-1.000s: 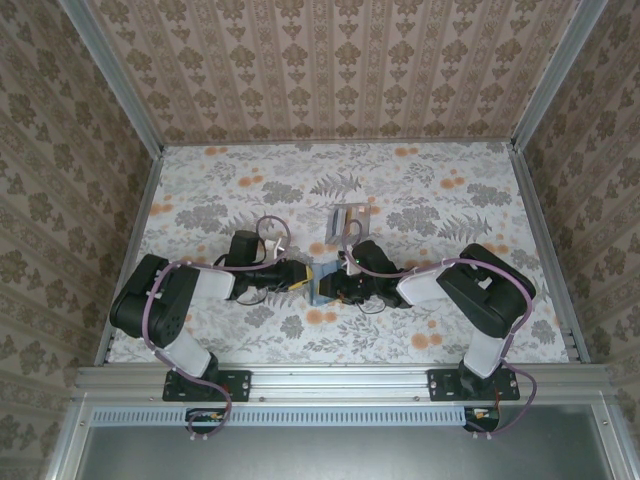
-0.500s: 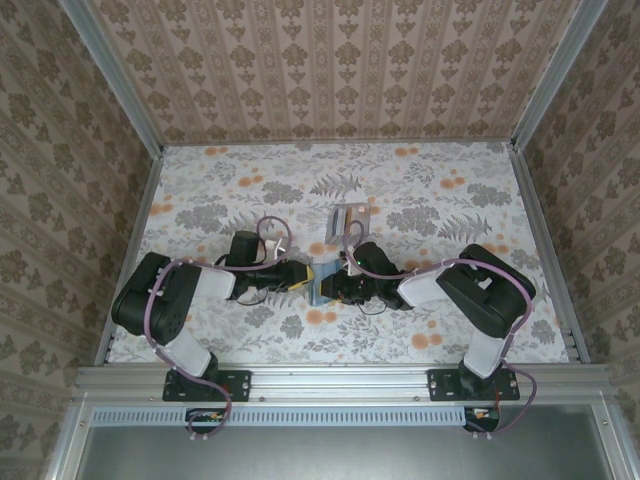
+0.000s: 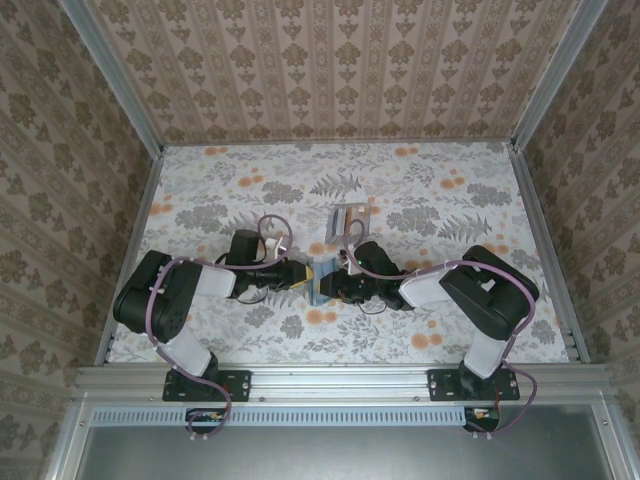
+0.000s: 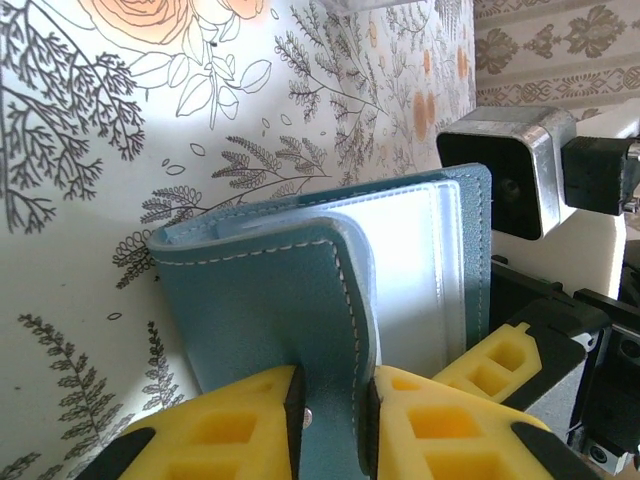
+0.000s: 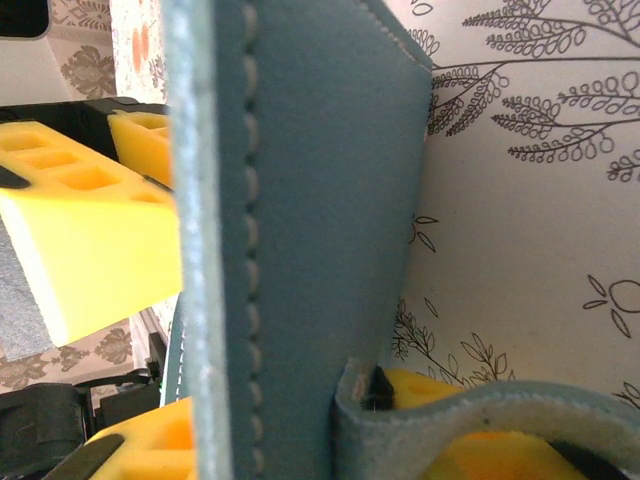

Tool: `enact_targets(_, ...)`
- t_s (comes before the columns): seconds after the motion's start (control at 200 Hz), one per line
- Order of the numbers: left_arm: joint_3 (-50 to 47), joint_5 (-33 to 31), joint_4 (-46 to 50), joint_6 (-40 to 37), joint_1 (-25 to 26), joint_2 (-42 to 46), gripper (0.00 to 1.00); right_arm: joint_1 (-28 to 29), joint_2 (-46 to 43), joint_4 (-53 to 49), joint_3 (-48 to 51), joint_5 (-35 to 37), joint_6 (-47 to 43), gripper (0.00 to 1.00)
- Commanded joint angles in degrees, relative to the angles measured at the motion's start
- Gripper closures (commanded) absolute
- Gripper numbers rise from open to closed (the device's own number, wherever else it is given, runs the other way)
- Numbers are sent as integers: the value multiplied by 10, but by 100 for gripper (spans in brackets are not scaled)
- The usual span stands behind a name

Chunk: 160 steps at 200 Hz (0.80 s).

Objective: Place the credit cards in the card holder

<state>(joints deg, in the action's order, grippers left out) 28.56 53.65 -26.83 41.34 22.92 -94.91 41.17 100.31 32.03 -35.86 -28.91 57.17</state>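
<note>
Two arms meet mid-table, wrists low, grippers nose to nose. White floral-print table top (image 3: pixel 450 200) w/ orange blooms & grey ferns. Beige patterned wall panels (image 3: pixel 330 60) on 3 sides. Aluminium rail (image 3: pixel 330 380) along near edge. Purple cables (image 3: pixel 268 228) loop over the forearms.

Between the grippers: dark teal leather folding wallet (image 4: pixel 260 300) w/ pale stitching, held on edge, partly open. Contact w/ table not clear. Clear plastic sleeves (image 4: pixel 410 280) fan out inside it. Wallet blocks most of each wrist cam's look ahead, esp. rt wrist view, where the cover is close up.

Left gripper (image 4: pixel 335 415): yellow block fingers (image 4: pixel 240 430) set narrow, clamped on the front cover flap by its stitched edge.

Right gripper (image 5: pixel 310 445): yellow fingers on either side of the other cover, pinching it. A bent strip of leather lies across one finger. In left wrist view, one rt finger sits behind the sleeves, w/ a silver camera block (image 4: pixel 505 170) above.

Small clear greyish plastic card holder (image 3: pixel 348 220) w/ upright slots: on table just beyond the grippers, slightly rt of centre, apart from wallet, touched by neither gripper. A rt-arm cable passes just by its near edge. Too small in top view to tell what is in the slots.

Credit cards: cannot pick out. Whether any sit in the sleeves, cannot tell.
</note>
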Motion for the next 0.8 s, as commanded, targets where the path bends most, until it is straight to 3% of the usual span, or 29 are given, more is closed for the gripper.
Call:
enact_targets(0.0,-6,-52,64,-21,-4,-28,74,4,-17,10,9,9,-7,70)
enact_targets(0.18,-9,-47,55,-16,-6,-25,71,3,-19,9,9,10,-9,74)
enact_targets(0.42,-12,-49,40,-7,-10,-12,56,4,-27,11,6,5,-13,74)
enact_targets(0.795,0,-56,18,2,1,-45,66,3,-50,-8,4,10,-25,75)
